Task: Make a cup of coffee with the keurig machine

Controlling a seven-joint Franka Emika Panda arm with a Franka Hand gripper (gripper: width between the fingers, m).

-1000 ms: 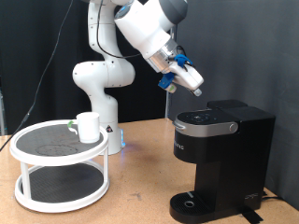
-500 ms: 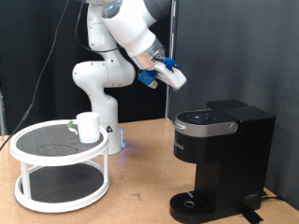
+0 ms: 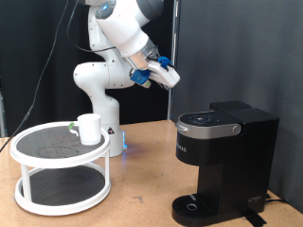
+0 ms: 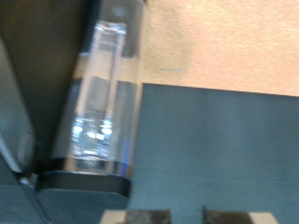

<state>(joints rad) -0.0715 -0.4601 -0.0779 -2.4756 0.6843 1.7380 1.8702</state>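
Jaws hang high, state unclear, well apart from keurig machine and cup.

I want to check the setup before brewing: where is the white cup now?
In the exterior view the cup stands at the left, on the top shelf of the round white stand, far from the coffee machine at the right.

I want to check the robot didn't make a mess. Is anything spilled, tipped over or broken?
Nothing stands out. The plain white mug stands upright on the white two-tier round stand. The boxy black coffee machine sits level with its lid down, no spill showing. The blue-tipped gripper hangs in the air above, touching nothing.
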